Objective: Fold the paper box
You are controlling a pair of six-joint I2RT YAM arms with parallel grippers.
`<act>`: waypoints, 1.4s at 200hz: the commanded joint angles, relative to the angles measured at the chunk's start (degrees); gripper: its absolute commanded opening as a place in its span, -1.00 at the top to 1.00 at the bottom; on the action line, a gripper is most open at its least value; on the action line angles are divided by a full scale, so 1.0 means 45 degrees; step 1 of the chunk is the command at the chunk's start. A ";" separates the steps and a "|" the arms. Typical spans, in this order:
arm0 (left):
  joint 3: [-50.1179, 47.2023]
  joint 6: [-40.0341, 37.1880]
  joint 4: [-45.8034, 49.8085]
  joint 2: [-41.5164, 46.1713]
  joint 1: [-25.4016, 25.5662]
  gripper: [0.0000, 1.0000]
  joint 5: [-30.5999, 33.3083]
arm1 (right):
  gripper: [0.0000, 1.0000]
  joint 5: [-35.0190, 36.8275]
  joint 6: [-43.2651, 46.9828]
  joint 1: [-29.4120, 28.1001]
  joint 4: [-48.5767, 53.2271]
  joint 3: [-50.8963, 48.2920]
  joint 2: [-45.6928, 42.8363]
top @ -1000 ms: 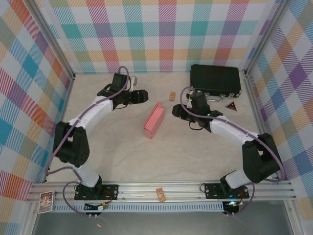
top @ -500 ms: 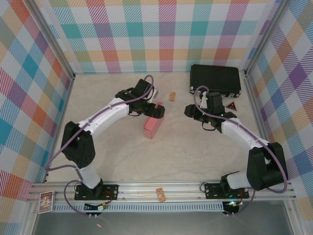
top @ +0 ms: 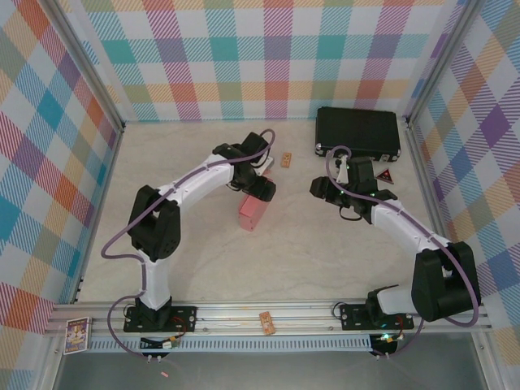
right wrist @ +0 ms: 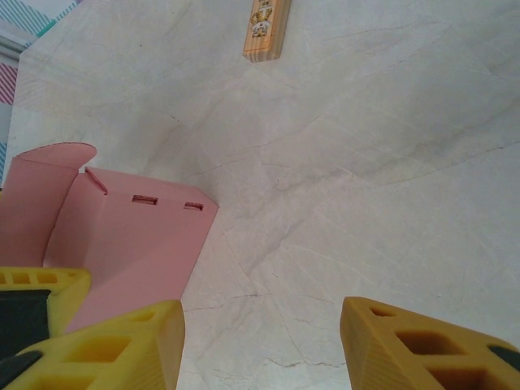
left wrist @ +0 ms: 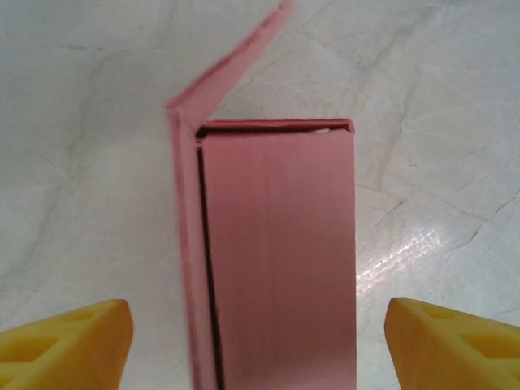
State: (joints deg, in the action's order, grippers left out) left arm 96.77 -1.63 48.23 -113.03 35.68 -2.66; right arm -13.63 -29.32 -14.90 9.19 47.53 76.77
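The paper box [top: 253,211] is a pink, long, narrow box lying on the table. Its far end has a flap [left wrist: 231,69] standing ajar. My left gripper [top: 262,188] hovers over the box's far end. In the left wrist view the box [left wrist: 276,260] lies between the two yellow fingers [left wrist: 69,345], with a gap of table showing on each side, so the left gripper [left wrist: 260,357] is open and straddles it. My right gripper [top: 322,188] is open to the right of the box, apart from it. In its wrist view the right gripper [right wrist: 260,345] has bare table between its fingers, with the box [right wrist: 122,244] at the left.
A black hard case [top: 357,133] lies at the back right, with a small red triangle [top: 383,175] in front of it. A tan wooden block [top: 286,159] sits behind the box, and it also appears as the block [right wrist: 266,28] in the right wrist view. Another block [top: 266,322] rests on the front rail.
The left arm swung right from the back left and came over the box's far end. Its jaws widened, then narrowed a little. The right gripper drew back slightly to the right.
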 commanded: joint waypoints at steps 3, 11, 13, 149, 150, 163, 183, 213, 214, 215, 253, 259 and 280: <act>0.0591 -0.0555 0.0965 -0.0422 0.0253 -0.52 -0.0201 | -0.08 -0.0233 -0.0027 0.0089 0.0086 -0.0132 -0.0127; 0.0641 -0.0646 0.1038 -0.0484 0.0292 -0.52 -0.0223 | -0.08 -0.0262 -0.0017 0.0102 0.0052 -0.0151 -0.0107; 0.0643 -0.0667 0.1040 -0.0496 0.0293 -0.51 -0.0209 | -0.08 -0.0270 -0.0025 0.0106 0.0053 -0.0142 -0.0107; 0.1425 -0.5548 0.1494 -0.1259 0.0450 0.22 -0.1167 | -0.08 -0.0253 0.0011 0.0322 0.0318 -0.0287 -0.0280; 0.1425 -0.5640 0.1502 -0.1264 0.0450 0.22 -0.1196 | -0.08 -0.0253 0.0012 0.0322 0.0329 -0.0298 -0.0282; 0.1521 -0.6978 0.1744 -0.1299 0.0450 0.17 -0.1723 | -0.08 -0.0176 0.0057 0.0341 0.0437 -0.0340 -0.0370; 0.1730 -0.8683 0.2031 -0.1379 0.0430 0.05 -0.2288 | -0.08 -0.0097 0.0041 0.0383 0.0491 -0.0492 -0.0514; 0.2332 -1.1285 0.2828 -0.1687 0.0409 -0.02 -0.3277 | -0.08 -0.0154 0.0029 0.0419 0.0538 -0.0616 -0.0655; 0.2337 -1.1370 0.2833 -0.1702 0.0410 -0.03 -0.3297 | -0.08 -0.0155 0.0030 0.0419 0.0547 -0.0618 -0.0665; 0.2350 -1.1451 0.2864 -0.1710 0.0410 -0.03 -0.3316 | -0.08 -0.0155 0.0031 0.0419 0.0561 -0.0619 -0.0669; 0.2715 -1.3448 0.3418 -0.1979 0.0296 -0.05 -0.3847 | -0.08 -0.0037 -0.0005 0.0480 0.0675 -0.0786 -0.0974; 0.2761 -1.3626 0.3445 -0.2029 0.0279 -0.05 -0.3917 | -0.08 -0.0027 -0.0012 0.0478 0.0695 -0.0799 -0.0985; 0.3117 -1.4270 0.3552 -0.2285 0.0273 -0.04 -0.3990 | -0.08 -0.0084 -0.0079 0.0481 0.0679 -0.0859 -0.1016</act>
State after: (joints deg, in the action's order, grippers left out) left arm 107.90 -58.00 60.77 -121.82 37.04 -17.56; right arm -13.98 -29.50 -13.06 11.70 44.56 73.30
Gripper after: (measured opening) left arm 0.523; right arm 0.542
